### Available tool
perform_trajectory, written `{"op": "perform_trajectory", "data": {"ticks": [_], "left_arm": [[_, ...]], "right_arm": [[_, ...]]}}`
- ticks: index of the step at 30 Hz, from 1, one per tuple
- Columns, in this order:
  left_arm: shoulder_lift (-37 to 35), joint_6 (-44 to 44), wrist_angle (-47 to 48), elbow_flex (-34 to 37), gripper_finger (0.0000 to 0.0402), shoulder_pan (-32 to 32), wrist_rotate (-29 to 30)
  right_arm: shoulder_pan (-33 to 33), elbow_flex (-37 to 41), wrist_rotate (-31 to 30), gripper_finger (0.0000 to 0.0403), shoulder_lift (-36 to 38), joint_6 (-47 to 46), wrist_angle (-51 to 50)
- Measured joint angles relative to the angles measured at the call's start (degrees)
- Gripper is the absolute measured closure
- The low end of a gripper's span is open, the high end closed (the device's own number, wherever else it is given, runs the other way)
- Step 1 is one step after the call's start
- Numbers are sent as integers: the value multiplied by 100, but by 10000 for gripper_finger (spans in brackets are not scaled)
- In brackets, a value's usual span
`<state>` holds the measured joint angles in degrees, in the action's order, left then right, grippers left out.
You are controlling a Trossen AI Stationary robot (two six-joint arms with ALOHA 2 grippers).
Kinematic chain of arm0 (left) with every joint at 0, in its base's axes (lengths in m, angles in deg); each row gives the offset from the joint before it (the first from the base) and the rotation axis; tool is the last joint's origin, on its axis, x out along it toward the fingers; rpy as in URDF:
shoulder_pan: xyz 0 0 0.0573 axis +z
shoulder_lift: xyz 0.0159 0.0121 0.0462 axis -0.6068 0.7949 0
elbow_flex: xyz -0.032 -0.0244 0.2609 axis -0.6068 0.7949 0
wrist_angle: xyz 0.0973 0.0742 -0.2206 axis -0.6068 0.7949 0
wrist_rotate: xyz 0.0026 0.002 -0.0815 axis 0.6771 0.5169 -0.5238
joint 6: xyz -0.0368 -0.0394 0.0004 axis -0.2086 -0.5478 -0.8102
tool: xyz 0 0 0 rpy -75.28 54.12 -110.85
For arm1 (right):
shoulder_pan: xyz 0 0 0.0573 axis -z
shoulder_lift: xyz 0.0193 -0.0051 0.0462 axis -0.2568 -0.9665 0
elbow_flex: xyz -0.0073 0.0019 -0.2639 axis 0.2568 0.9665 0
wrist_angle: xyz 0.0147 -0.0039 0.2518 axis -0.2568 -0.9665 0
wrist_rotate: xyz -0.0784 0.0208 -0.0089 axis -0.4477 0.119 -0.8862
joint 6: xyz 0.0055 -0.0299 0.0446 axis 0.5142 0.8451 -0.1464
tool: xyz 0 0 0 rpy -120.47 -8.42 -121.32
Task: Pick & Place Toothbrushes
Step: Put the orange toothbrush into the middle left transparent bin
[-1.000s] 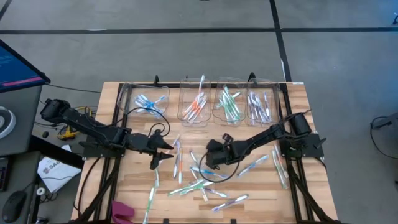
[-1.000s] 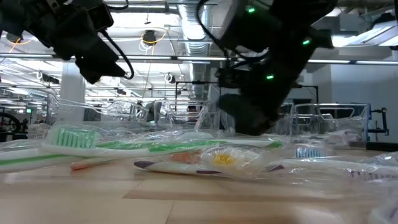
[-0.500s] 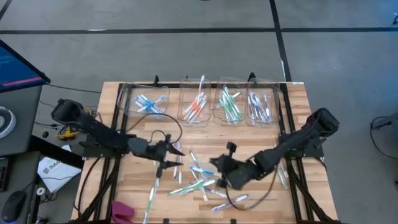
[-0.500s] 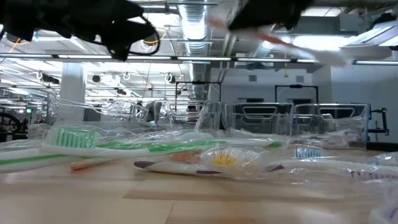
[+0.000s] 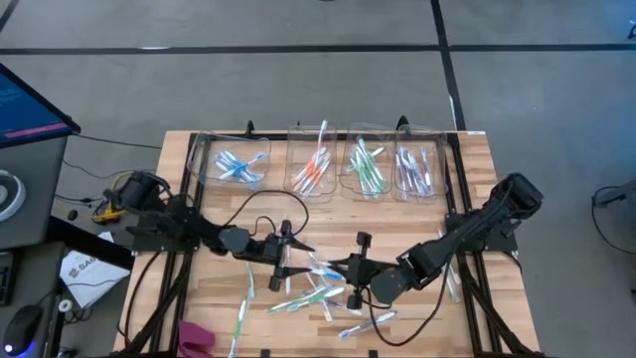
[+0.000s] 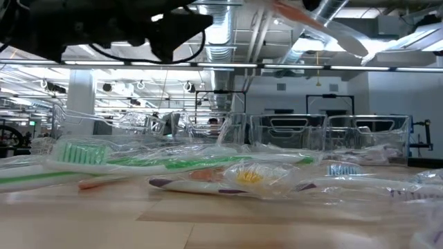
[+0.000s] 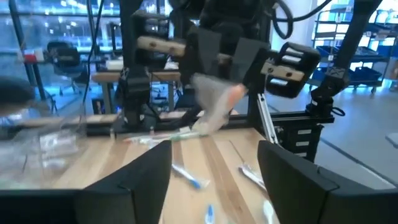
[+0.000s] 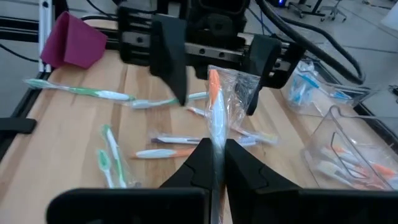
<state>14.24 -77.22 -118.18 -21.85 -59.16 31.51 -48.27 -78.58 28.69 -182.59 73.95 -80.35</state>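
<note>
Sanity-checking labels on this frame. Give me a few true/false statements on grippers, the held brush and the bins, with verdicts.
1. The right gripper is shut on an orange-accented toothbrush in a clear wrapper. True.
2. The left gripper is clamped on a green toothbrush. False: its fingers stand open with nothing between them, facing the right gripper's wrapped brush.
3. The four clear plastic bins along the table's far edge already hold toothbrushes. True.
4. The light wooden table has no loose toothbrushes left on it. False: many loose toothbrushes still lie in the middle of it.
5. A magenta cloth lies at the table's near edge on the left arm's side. True.
</note>
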Motion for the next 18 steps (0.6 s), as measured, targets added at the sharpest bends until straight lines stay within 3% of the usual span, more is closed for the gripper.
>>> {"op": "perform_trajectory", "data": {"ticks": [7, 18], "left_arm": [[73, 525, -45, -290, 143, -39, -441], [73, 534, -39, -351, 167, 55, -439]], "right_arm": [[58, -4, 108, 392, 0, -1, -32], [119, -4, 259, 392, 2, -4, -58]]}}
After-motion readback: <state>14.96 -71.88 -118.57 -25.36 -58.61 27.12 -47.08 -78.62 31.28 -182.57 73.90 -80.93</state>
